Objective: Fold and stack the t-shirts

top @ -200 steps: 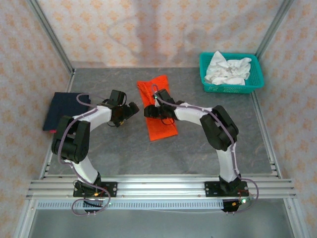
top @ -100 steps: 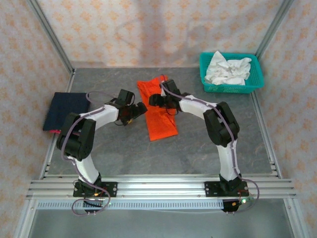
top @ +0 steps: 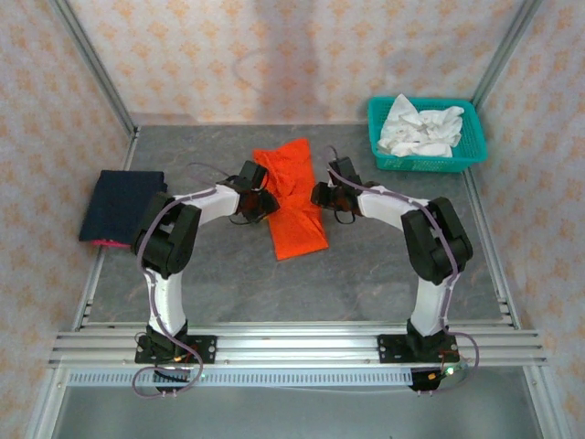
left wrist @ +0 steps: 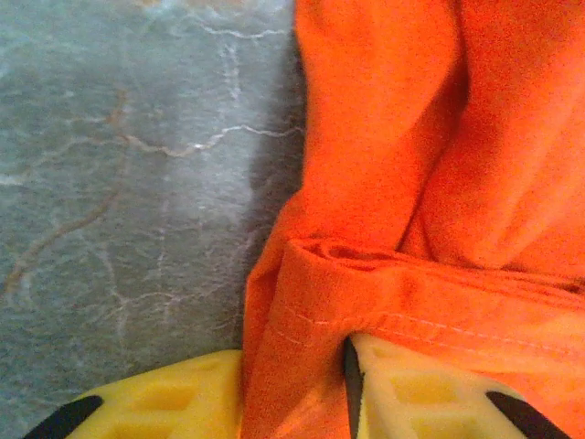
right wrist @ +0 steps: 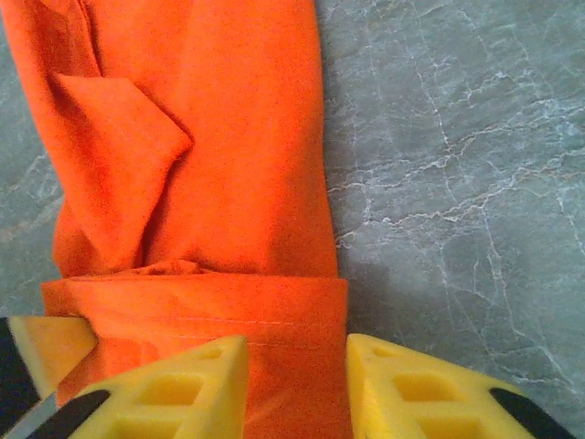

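Observation:
The orange-red t-shirt [top: 294, 203] lies as a long folded strip in the middle of the table, pinched narrow at mid-length. At its left edge, my left gripper [top: 260, 200] has the cloth bunched between its yellow fingers [left wrist: 164, 402]; a stitched hem [left wrist: 439, 320] runs just ahead of the left gripper [left wrist: 294, 402]. My right gripper [top: 322, 195] is closing on the shirt's right edge, and a folded-over hem layer [right wrist: 201, 306] fills the gap at the right gripper [right wrist: 297, 393]. The navy t-shirt [top: 122, 203] lies folded at the far left.
A teal lattice basket [top: 466, 151] holding crumpled white cloth [top: 420, 128] stands at the back right. Grey marbled table surface [top: 366, 265] lies bare in front of the shirt. Metal frame rails [top: 110, 101] border the sides.
My left gripper moved right to the orange shirt's left edge. My right gripper shifted from over the shirt to its right edge. The shirt's far part spreads about as wide as before.

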Robot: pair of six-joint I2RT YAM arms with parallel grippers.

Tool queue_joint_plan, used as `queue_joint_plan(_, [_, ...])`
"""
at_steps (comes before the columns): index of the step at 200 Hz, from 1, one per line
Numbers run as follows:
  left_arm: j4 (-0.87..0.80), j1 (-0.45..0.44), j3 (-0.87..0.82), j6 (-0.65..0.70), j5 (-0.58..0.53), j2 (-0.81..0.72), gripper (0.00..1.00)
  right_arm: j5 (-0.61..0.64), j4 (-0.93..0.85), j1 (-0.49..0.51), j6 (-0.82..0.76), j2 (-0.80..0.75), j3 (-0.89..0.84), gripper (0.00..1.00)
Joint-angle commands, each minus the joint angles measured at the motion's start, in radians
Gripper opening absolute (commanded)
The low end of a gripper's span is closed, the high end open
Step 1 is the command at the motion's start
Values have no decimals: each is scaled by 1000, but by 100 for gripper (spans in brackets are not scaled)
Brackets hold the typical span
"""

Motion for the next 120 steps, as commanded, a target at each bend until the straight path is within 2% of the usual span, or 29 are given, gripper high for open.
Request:
queue_joint_plan(1, [16,-13,4,5,-13,31,27,1,5,-4,-5,49,52,25])
queue_joint_plan(28, [4,-14,3,13,-16,31,25,-38,0,-13,-14,94,108,10])
queue_joint_plan(46, [7,-14,7,12,-12,39,28,-69,4,-16,-15,111,136,0])
queue_joint_plan(95, [0,-13,23,13,-10,50,27,-28,-4,-23,-67,143,210,0])
queue_joint_plan(110, [-10,-13,28,16,-17,47,27,-27,-11,-30,-64,164,222,15])
queue_joint_plan(120, [-15,-12,29,18,-22,44,31,-16,-12,-30,-62,169,218,24])
